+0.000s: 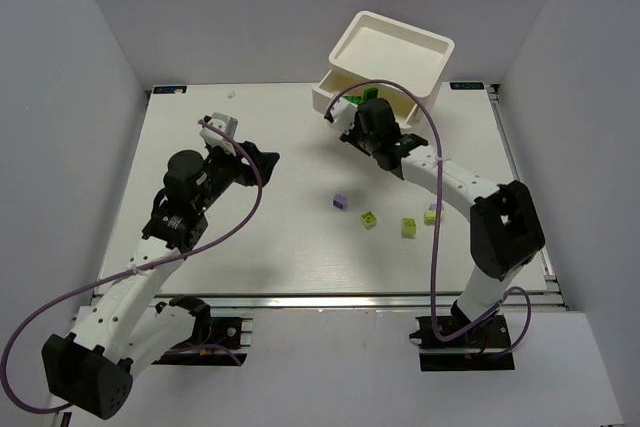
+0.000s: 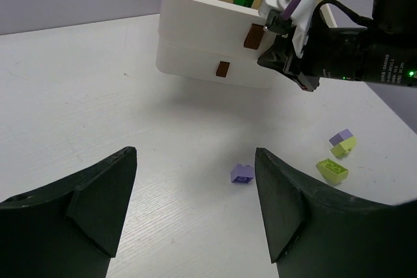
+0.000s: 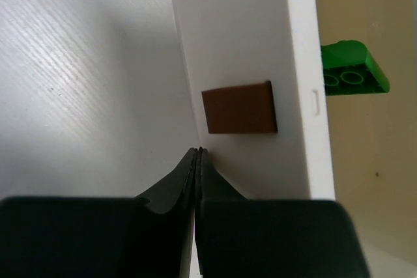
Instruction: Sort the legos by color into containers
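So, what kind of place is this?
Probably a robot test booth: plain white walls enclose a white table, the left arm and right arm are bolted at its near edge, with a drawer unit and small bricks on it.

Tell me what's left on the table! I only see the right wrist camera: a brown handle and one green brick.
Observer: Four loose pieces: a purple brick, a lime brick, a second lime brick and a lime-and-purple pair.
Operator: Is the other arm holding any?
Observer: No. The left gripper is open and empty, above the table.
Operator: Is there just one drawer?
Observer: No. The left wrist view shows a second handle below the open drawer, so another drawer sits underneath.
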`<state>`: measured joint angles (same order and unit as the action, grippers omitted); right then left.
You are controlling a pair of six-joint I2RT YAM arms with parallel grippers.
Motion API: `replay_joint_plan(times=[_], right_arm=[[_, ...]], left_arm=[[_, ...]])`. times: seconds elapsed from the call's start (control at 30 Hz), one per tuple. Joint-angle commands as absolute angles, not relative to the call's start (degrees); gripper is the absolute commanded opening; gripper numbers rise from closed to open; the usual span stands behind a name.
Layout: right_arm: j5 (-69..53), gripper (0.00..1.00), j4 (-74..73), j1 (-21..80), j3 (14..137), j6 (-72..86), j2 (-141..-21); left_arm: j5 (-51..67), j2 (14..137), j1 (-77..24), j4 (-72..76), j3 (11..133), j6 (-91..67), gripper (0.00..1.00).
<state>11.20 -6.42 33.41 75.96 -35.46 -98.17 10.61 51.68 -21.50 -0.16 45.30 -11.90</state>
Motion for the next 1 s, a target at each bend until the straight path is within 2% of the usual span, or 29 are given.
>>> replay_joint_plan(times=[0.0, 0.97], right_arm=[[22.67, 0.0, 1.75, 34.01, 79.89, -36.91, -99.23], [29.09, 0.0, 4.31, 30.76, 88.42, -43.5, -107.75]], left_arm=[[9.4, 51.15, -21.45, -1.58, 45.18, -10.81, 0.83], [13.01, 51.77, -21.45, -0.44, 43.95, -10.46, 0.85]])
